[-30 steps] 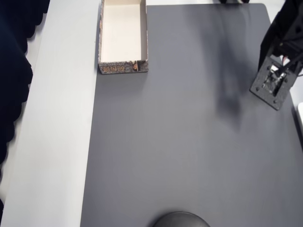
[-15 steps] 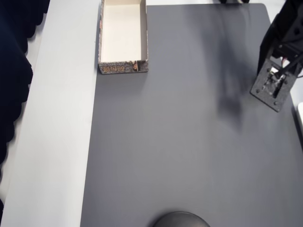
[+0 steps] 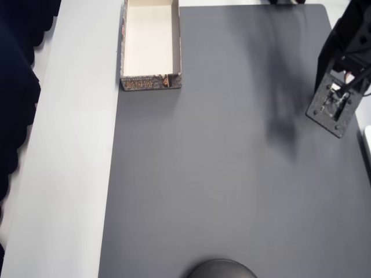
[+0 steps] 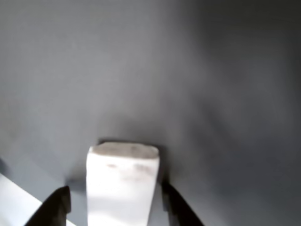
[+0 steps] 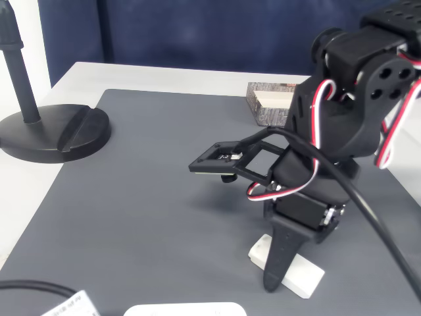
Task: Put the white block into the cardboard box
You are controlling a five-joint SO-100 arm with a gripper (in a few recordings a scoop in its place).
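The arm bends low over the grey mat (image 5: 164, 197), its gripper (image 5: 279, 266) pointing down at the one white block (image 5: 296, 273), which lies flat on the mat. The fingers (image 4: 56, 205) straddle the block with a gap either side, not clamped. One cardboard box (image 3: 151, 46) sits well apart from the block.
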